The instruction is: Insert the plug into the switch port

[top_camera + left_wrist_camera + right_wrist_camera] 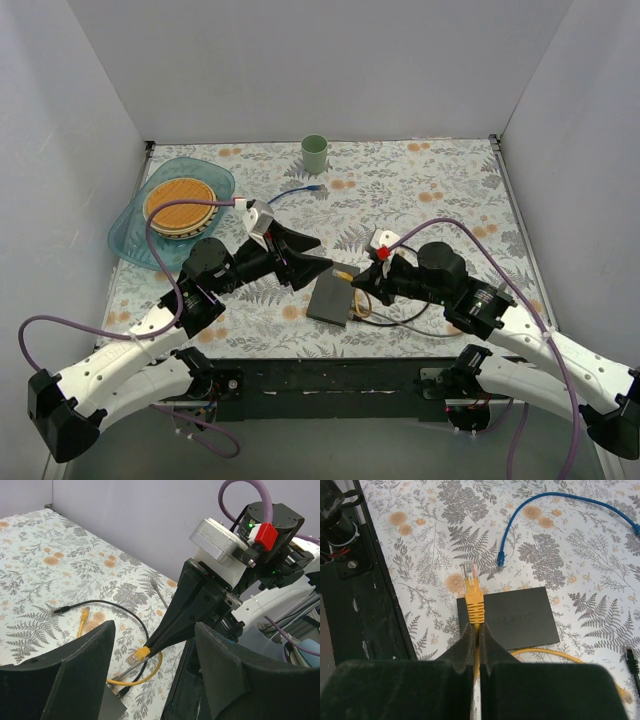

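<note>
The switch [329, 297] is a flat dark grey box lying on the floral cloth between the arms. It also shows in the right wrist view [517, 617], and a corner of it in the left wrist view [111, 708]. Its sockets do not show. My right gripper [359, 284] [476, 628] is shut on the yellow cable just behind its plug [473, 591] [136, 655], which it holds above one end of the switch. My left gripper [322, 256] [155, 680] is open and empty, just left of the switch and facing the right gripper.
The yellow cable [545, 653] loops on the cloth, with its other plug [84, 614] farther off. A black cable [120, 605] lies beside it. A blue cable [545, 505] [298, 191], a green cup [315, 153] and a blue tray [128, 238] holding a round wooden piece are behind.
</note>
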